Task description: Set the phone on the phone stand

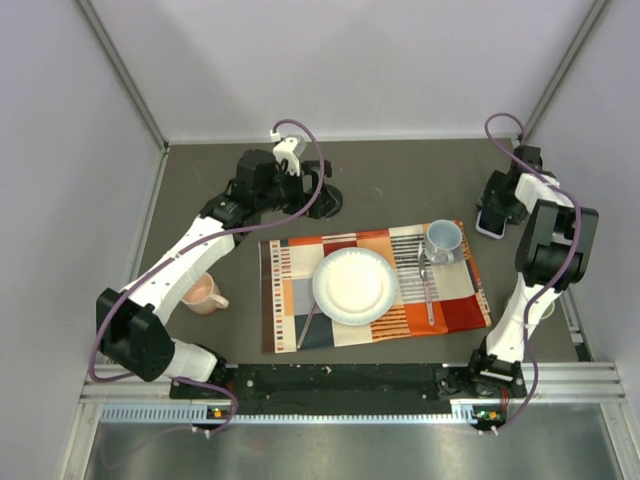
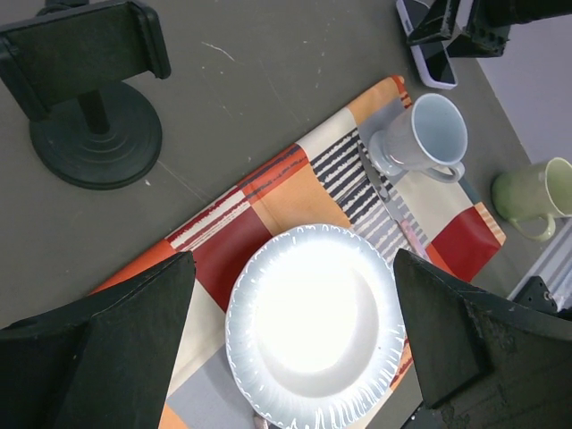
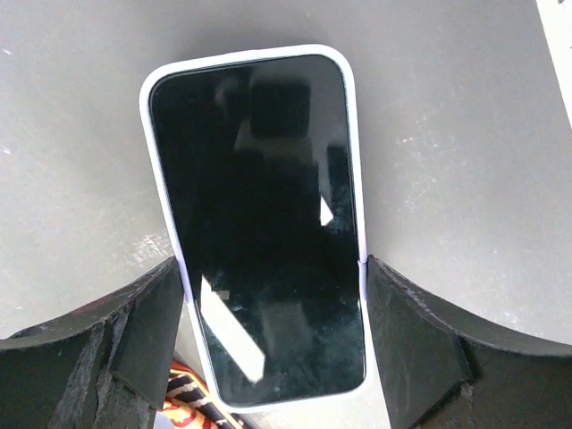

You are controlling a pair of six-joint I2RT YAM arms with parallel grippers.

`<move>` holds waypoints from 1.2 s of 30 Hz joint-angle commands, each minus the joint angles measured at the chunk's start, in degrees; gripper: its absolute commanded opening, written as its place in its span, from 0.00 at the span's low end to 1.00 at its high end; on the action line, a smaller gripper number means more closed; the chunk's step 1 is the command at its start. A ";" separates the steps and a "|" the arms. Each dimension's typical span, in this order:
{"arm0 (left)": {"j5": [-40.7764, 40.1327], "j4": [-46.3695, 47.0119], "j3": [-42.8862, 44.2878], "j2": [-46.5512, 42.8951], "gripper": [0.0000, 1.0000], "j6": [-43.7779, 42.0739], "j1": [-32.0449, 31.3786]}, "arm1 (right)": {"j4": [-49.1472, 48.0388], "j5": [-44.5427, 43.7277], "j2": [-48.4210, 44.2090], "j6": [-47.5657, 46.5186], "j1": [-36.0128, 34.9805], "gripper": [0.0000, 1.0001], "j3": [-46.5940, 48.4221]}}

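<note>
The phone (image 3: 259, 223), with a glossy black screen and a pale lavender edge, sits between my right gripper's (image 3: 275, 313) fingers, which press on both of its long edges. In the top view the phone (image 1: 489, 226) is at the table's far right, just under the right gripper (image 1: 492, 212). I cannot tell whether it rests on the table or is lifted. The black phone stand (image 2: 89, 98) stands upright on its disc base at the back of the table (image 1: 328, 203). My left gripper (image 2: 295, 331) is open and empty, hovering near the stand (image 1: 298, 190).
A patterned placemat (image 1: 290, 290) holds a white paper plate (image 1: 355, 285), a grey-blue mug (image 1: 443, 240) and a knife (image 1: 427, 285). A pink mug (image 1: 203, 293) stands at the left. A green mug (image 2: 536, 192) stands at the right.
</note>
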State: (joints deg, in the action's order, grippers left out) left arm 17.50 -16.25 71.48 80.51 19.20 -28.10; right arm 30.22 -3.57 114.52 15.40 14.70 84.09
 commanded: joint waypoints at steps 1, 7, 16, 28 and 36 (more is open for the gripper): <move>4.29 2.02 1.38 -1.06 0.98 1.36 -0.20 | 3.26 -0.29 2.90 -0.90 0.33 0.02 2.21; 7.99 1.13 0.50 -3.16 0.98 1.72 -0.29 | 5.02 -1.52 4.66 -1.07 -0.55 0.52 3.00; 10.19 5.70 -9.60 -13.62 0.98 3.30 -1.08 | 11.09 -2.76 4.48 -0.81 -1.87 0.99 9.59; 15.73 4.56 -16.02 -22.15 0.98 0.31 -1.61 | 23.75 1.81 10.89 -7.57 -0.99 0.99 23.04; 13.70 3.07 -16.20 -23.03 0.98 -3.29 -6.70 | 24.54 -3.01 14.06 -9.51 -0.72 0.99 24.01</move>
State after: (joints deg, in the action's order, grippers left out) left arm 30.63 -14.33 55.68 58.87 18.57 -32.77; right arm 52.75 -3.09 127.57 7.60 13.67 105.93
